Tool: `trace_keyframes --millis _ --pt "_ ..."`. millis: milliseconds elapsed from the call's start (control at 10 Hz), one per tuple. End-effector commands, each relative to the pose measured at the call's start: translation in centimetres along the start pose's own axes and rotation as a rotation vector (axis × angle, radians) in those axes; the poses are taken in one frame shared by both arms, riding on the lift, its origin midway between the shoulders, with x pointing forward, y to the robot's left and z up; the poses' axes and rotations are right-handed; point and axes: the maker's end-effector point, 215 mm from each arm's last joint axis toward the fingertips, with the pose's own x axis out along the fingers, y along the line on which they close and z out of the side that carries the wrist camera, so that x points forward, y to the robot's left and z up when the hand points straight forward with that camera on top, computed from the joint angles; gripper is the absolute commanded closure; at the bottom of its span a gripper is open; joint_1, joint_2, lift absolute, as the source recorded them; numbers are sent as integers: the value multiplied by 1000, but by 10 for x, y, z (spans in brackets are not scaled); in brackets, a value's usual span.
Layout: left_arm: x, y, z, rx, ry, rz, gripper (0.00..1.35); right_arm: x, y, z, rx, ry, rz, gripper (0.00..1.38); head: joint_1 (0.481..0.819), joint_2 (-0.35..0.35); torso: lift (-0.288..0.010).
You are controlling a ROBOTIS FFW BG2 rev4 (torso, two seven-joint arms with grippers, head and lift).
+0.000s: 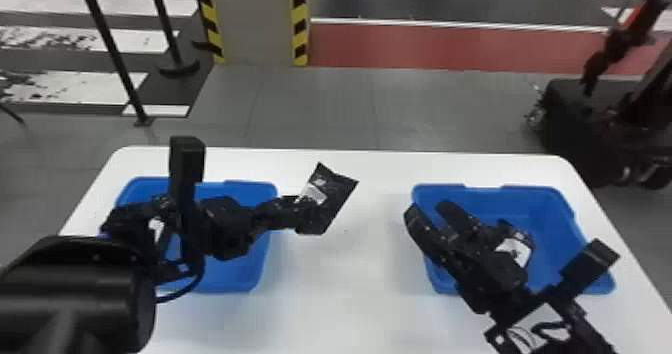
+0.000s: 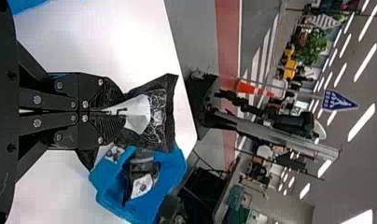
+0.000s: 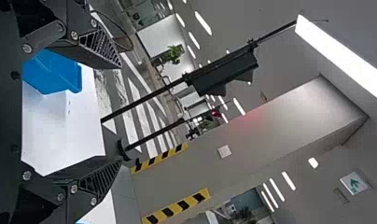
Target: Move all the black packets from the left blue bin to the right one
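My left gripper (image 1: 305, 215) is shut on a black packet (image 1: 342, 190), above the white table between the bins, just right of the left blue bin (image 1: 250, 273). In the left wrist view, the gripper (image 2: 121, 112) pinches this packet (image 2: 161, 114), which has a silvery-white patch. My right gripper (image 1: 430, 215) is over the near-left side of the right blue bin (image 1: 540, 208). Its fingers stand apart in the right wrist view, where the gripper (image 3: 119, 114) holds nothing. A black shape with a white patch (image 1: 515, 248) shows at the right bin; whether it is a packet, I cannot tell.
The left arm covers much of the left bin, hiding its contents. Both bins stand on the white table (image 1: 345, 288), with a bare strip between them. Beyond its far edge are a striped pillar (image 1: 257, 23), black poles and another machine (image 1: 590, 128) on the floor.
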Motion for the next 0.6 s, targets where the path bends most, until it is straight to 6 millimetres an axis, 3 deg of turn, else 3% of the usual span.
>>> trace_keyframes --millis 0,300,500 --pt "22 -23 2 3 4 -70 1208 13 6 5 28 -21 27 363 695 -41 -110" --pt "46 -45 5 5 6 -138 1208 33 23 5 62 -35 73 361 695 -80 -110" --pt "54 -50 11 11 -1 -157 1208 40 29 2 70 -26 91 363 695 -87 -110"
